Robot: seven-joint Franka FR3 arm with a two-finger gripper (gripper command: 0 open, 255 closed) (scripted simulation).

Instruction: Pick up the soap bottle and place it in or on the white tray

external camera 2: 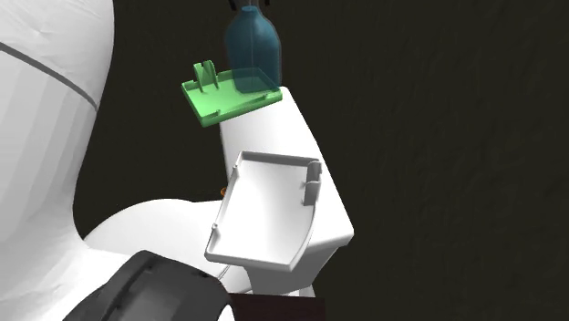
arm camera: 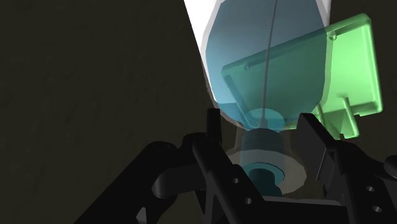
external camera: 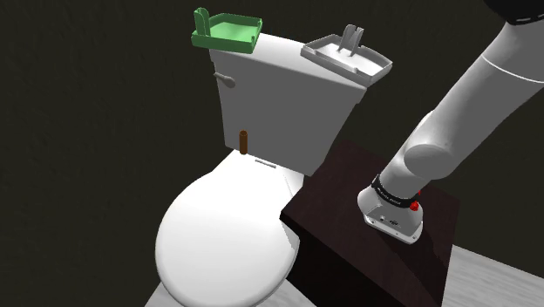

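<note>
Soap bottle [arm camera: 267, 57]: translucent blue, rounded; long axis along the gripper [arm camera: 262, 122], neck toward it, base away. Black fingers [arm camera: 316, 137] clamp its pale neck collar; green tray [arm camera: 356, 70] behind.

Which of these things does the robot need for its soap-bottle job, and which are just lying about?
Needed:
translucent blue soap bottle
white rectangular tray
black fingers clasping the bottle's neck

Just lying about:
green rectangular tray
white toilet
small brown cylinder
dark brown stand box
</note>
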